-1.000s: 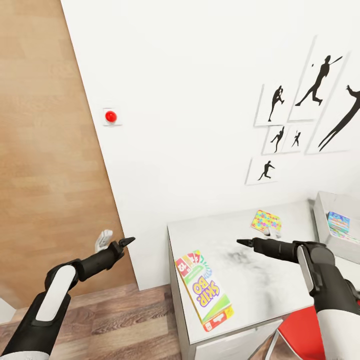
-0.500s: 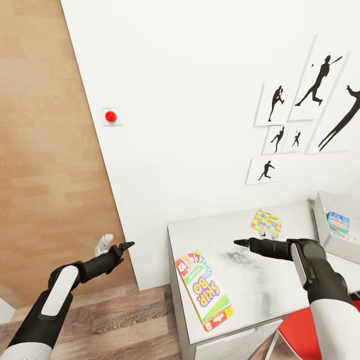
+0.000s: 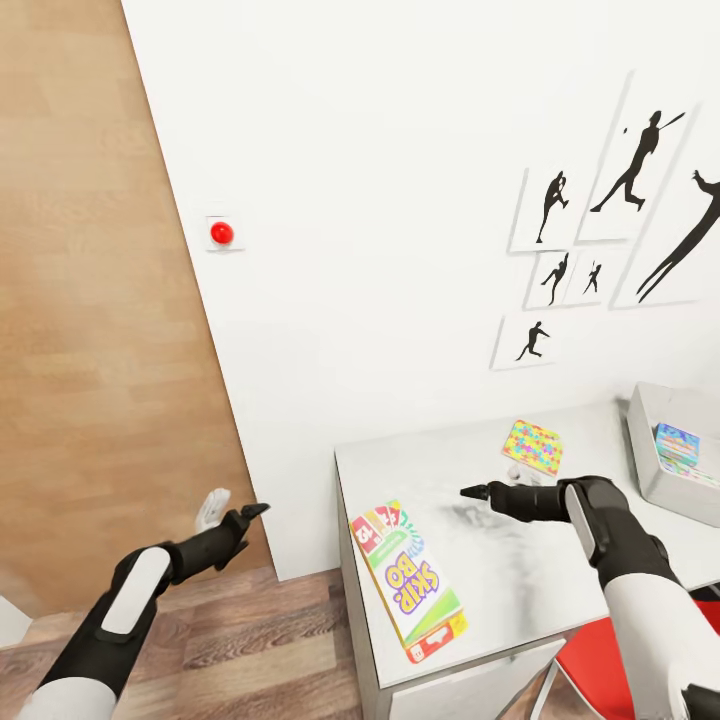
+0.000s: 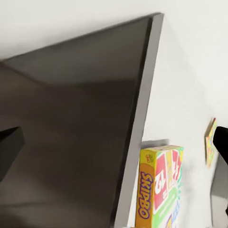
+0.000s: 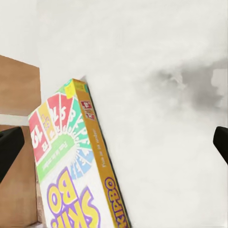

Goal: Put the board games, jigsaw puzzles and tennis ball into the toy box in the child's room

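faced a white wall hung with black baseball-player prints and a red button, beside a wooden door. below, a light grey tabletop carried the skip-bo box, lying flat near the front left corner, long side running front to back. lay further back, a puzzle, close to the wall, thin and multicoloured. stood at the right edge of the head view, the toy box, with a small blue game inside it. hovered over the middle of the tabletop, the right pincer, between the skip-bo box and the puzzle, touching neither; seemed drawn to a point in the head view, yet showed its two dark fingertips well apart at the edges of the right wrist view, so wide, holding nothing, with the skip-bo box between and beyond them. hung off the tabletop to the left, the left pincer, above the plank floor in front of the door; two dark fingertips seen well apart in the left wrist view, so wide. also caught in that view, the tabletop's edge, an end of the skip-bo box and a sliver of the puzzle.
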### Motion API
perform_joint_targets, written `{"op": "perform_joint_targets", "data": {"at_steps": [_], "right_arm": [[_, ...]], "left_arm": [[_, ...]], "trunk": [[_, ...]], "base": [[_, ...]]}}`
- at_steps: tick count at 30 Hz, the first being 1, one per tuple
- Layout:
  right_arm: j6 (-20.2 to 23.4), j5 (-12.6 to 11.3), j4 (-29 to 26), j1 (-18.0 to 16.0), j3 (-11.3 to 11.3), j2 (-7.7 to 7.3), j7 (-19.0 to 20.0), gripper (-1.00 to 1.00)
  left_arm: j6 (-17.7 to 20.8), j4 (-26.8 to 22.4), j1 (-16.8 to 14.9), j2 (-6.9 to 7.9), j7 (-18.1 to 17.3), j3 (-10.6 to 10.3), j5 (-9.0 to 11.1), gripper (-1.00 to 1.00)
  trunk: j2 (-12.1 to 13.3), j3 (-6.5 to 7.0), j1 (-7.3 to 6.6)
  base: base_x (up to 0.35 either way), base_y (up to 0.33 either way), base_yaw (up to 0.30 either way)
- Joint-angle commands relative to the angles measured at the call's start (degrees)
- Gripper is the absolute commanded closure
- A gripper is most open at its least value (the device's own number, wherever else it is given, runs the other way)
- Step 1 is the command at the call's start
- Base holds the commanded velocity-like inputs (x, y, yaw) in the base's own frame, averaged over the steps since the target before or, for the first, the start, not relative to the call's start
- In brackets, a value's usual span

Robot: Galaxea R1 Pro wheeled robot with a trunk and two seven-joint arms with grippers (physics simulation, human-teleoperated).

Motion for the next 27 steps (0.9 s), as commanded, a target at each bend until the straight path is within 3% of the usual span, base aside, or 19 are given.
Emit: {"op": "perform_joint_targets", "data": {"at_steps": [1,10,16,27], "right_arm": [[0.4,0.2,0.5,-0.2,0.0,0.05,0.1,-1.0],[0.3,0.5,2.6,-0.1,0.3,0.08,-0.5,-1.0],[-0.1,0.6,4.2,2.2,1.9,0.14,-0.7,-1.0],[-0.6,0.7,6.6,3.1,4.7,0.25,-0.8,-1.0]], "left_arm": [[-0.8,1.4,0.0,-0.2,-0.2,0.0,0.1,-1.0],[-4.5,7.7,0.1,-1.67,-0.8,-0.2,0.1,-1.0],[-6.6,11.7,0.2,-3.62,-1.8,-0.3,-0.1,-1.0],[-9.1,13.5,0.2,-4.18,-2.0,-0.3,-0.2,-1.0]], "trunk": [[-0.1,-0.09,0.01],[-0.1,-0.09,0.01],[-0.1,-0.09,0.01],[-0.1,-0.09,0.01]], "base": [[0.0,0.0,0.0],[0.0,0.0,0.0],[0.0,0.0,0.0],[0.0,0.0,0.0]]}}
